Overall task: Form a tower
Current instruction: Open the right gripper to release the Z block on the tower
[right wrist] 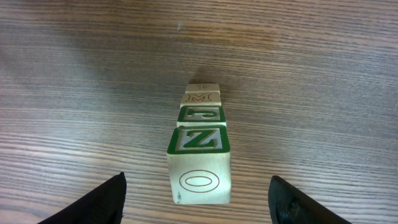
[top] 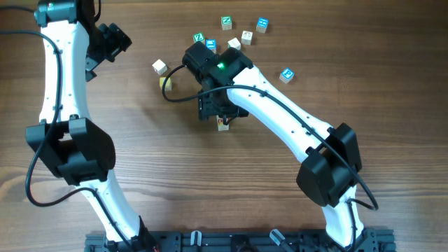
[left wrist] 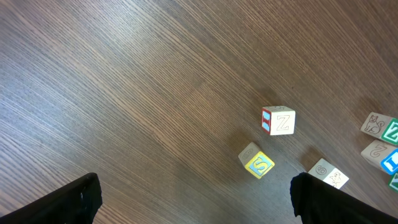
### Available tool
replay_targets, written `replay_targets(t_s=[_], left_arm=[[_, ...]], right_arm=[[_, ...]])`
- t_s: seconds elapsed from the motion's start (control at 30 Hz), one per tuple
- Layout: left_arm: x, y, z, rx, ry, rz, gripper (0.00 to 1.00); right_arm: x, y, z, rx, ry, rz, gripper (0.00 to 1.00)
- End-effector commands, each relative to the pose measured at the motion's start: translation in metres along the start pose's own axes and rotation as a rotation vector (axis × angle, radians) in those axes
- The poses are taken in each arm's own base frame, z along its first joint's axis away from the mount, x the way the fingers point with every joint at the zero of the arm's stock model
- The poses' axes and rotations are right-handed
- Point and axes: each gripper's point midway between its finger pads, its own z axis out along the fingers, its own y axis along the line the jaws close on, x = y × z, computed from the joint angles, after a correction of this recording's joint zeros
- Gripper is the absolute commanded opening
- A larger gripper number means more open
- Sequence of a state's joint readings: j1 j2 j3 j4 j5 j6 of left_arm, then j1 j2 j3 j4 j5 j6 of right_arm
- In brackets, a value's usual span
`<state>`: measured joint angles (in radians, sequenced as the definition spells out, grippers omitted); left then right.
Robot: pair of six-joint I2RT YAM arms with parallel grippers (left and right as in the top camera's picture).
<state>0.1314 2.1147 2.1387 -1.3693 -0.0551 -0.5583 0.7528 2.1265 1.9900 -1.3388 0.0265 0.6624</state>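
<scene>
Because the tower (right wrist: 199, 149), loose-stacked wooden cubes at lower centre of the right wrist view, is likely light, rigid and tippy, take cubes by flat opposite sides. The right hand (right wrist: 198, 202) straddles its top, spread, touching nothing. Loose cubes (top: 246, 36) dot the surface (top: 392, 105) nearby, none blocking; the left hand (top: 108, 42) hangs spread, upper left overhead.

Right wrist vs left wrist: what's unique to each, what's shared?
Right wrist only: the tower, stacked letter cubes seen from above, a green Z cube on top, standing untouched. Left wrist only: loose cubes, a Z cube with a red-and-blue side, a yellow-faced cube, a pale cube, more at the right edge. Both: the table; the right end effector and left end effector each open, holding nothing.
</scene>
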Motion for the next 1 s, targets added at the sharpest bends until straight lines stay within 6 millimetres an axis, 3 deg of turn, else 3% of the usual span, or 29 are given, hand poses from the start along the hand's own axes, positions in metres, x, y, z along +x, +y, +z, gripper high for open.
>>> replay_targets(t_s=[0.0,0.17,0.27,0.43,0.63,0.97], left_arm=[[-0.002,-0.001,-0.004,0.005,-0.011,0.004,1.0],[-0.002,-0.001,-0.004,0.005,-0.011,0.004,1.0],[-0.002,-0.001,-0.004,0.005,-0.011,0.004,1.0],[-0.002,-0.001,-0.004,0.005,-0.011,0.004,1.0],[-0.002,-0.001,-0.004,0.005,-0.011,0.004,1.0],[-0.002,-0.001,-0.004,0.005,-0.011,0.004,1.0]], right_arm=[[0.005,-0.001,0.012,0.022,0.034,0.014,0.74],[0.005,-0.001,0.013,0.026,0.032,0.015,0.73],[0.005,-0.003,0.024,0.032,0.032,0.015,0.73],[0.006,-0.001,0.027,0.023,0.038,0.018,0.59],[0.007,-0.001,0.027,0.025,0.038,0.067,0.49],[0.005,0.0,0.027,0.021,0.032,0.075,0.46]])
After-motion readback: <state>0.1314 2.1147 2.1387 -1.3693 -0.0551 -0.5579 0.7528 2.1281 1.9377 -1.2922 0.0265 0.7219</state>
